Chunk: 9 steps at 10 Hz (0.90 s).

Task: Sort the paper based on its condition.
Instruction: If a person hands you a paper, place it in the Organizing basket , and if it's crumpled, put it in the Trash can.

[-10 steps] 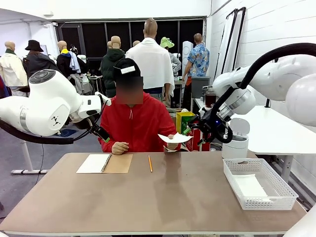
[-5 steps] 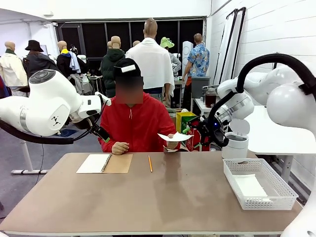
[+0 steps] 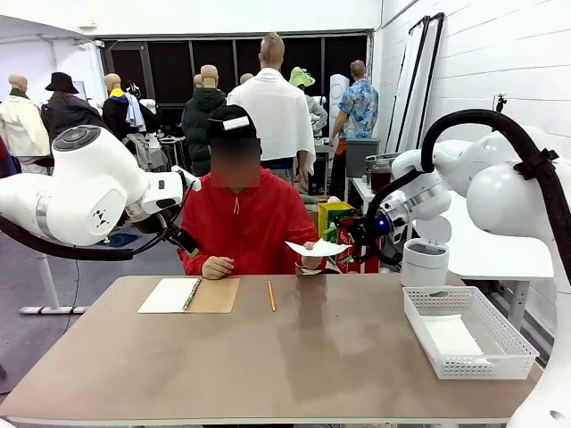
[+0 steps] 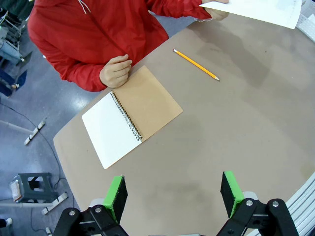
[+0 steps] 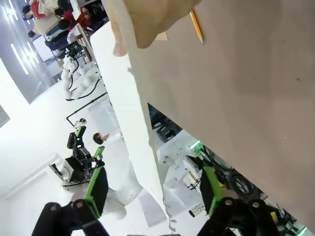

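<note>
The person's hand [image 3: 308, 259] offers a flat paper sheet [image 3: 318, 249] toward the right gripper [image 5: 152, 196], whose jaws are wide open, empty, straddling its edge; left gripper [image 4: 173, 192] hangs open, empty, over the table [image 3: 294, 366].

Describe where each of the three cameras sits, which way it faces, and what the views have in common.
Front view: fixed between the arms, facing across the table at the person; both white arms show.
Left wrist view: above the table, looking down on the notebook and pencil; left gripper open.
Right wrist view: rolled, looking along the held paper; right gripper open around its edge.
Shared: pencil and paper appear in all three.
</note>
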Available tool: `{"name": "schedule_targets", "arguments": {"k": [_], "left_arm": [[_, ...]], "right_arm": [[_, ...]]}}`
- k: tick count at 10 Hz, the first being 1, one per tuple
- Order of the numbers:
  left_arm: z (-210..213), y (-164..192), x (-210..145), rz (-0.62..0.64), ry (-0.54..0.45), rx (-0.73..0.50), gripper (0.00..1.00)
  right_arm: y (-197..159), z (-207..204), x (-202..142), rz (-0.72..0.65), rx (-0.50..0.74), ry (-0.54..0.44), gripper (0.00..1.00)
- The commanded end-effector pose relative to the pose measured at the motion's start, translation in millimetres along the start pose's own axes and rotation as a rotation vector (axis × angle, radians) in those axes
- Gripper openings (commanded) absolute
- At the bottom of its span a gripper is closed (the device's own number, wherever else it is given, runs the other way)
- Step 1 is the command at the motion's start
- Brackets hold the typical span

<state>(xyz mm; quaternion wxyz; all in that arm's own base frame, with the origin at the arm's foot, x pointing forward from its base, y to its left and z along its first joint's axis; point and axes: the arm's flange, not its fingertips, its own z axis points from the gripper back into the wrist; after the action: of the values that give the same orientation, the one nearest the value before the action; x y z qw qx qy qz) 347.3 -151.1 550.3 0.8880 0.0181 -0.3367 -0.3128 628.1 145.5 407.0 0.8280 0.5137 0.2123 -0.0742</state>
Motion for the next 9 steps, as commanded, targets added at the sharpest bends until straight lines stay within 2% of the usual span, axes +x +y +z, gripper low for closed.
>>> {"name": "schedule_targets", "arguments": {"k": [1,3,5,8,9], "left_arm": [[0.0,-0.4,-0.3,-0.001,0.000,0.001,1.00],[0.0,-0.4,-0.3,-0.001,0.000,0.001,1.00],[0.0,-0.4,-0.3,-0.001,0.000,0.001,1.00],[0.0,-0.4,-0.3,-0.001,0.000,0.001,1.00],[0.0,-0.4,-0.3,-0.001,0.000,0.001,1.00]], "right_arm": [[5.4,1.3,12.9,-0.055,0.019,0.007,0.64],[1.6,-2.9,20.4,-0.080,0.030,0.004,0.64],[-1.7,-2.2,25.3,-0.094,0.031,-0.017,0.32],[-2.9,-7.8,33.7,-0.105,0.043,-0.013,0.29],[-2.7,-8.5,33.6,-0.110,0.037,-0.016,0.10]]}}
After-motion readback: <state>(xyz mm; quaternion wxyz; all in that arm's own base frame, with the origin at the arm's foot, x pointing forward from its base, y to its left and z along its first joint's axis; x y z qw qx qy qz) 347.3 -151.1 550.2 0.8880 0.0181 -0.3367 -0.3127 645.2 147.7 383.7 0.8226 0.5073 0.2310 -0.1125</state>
